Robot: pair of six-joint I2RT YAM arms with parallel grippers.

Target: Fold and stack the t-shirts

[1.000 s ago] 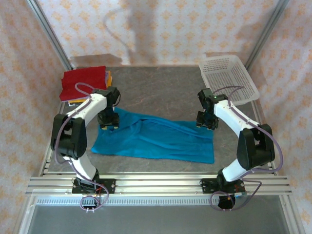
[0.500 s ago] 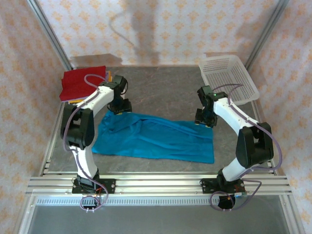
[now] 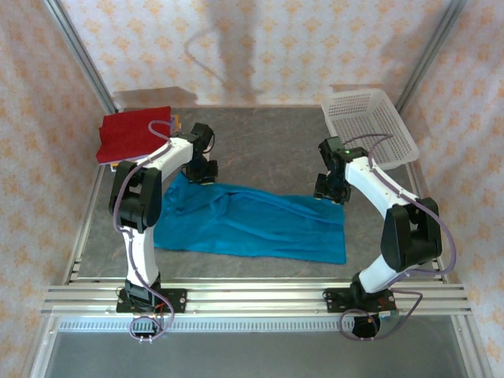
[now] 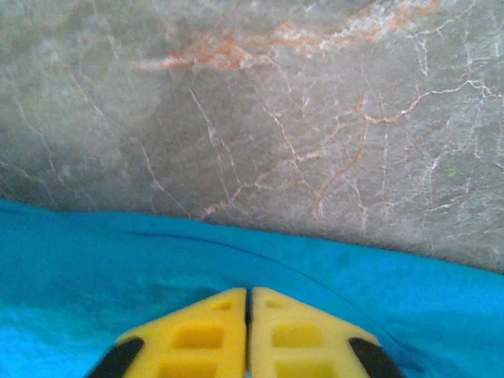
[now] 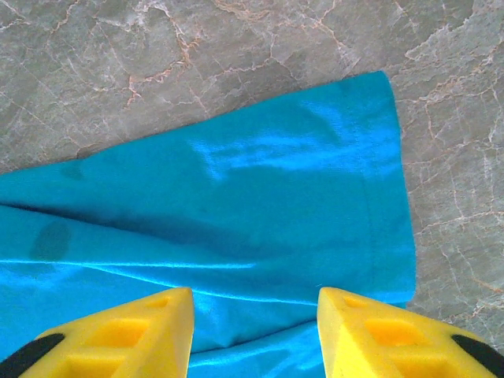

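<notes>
Along the middle of the grey tabletop (image 3: pixel 260 146) the teal shirt (image 3: pixel 252 224) lay spread in a long band between the two arms. The folded red shirt (image 3: pixel 134 134) sat at the far-left corner and the white basket (image 3: pixel 370 126) at the far right, both apart from it. The left gripper (image 3: pixel 203 170) was down at the shirt's far-left corner with its jaws fully closed. In its wrist view the yellow fingers (image 4: pixel 197 342) met tip to tip over the cloth just short of the far edge, but whether any fabric was caught between them could not be told. The right gripper (image 3: pixel 331 191) hung over the far-right corner, part-way open and holding nothing, its fingers (image 5: pixel 118 331) set apart above the cloth beside the hem. The step in hand looked like taking both far corners to fold the shirt toward the near edge. Doing it well would call for the right gripper to drop until its fingertips pressed the cloth, then close near the corner so that all layers came up together. The left grip deserved a small test lift before any travel. Both arms would then need to rise and move in step, keeping the far edge taut, lest the soft cloth sag, twist or slip out on one side.
</notes>
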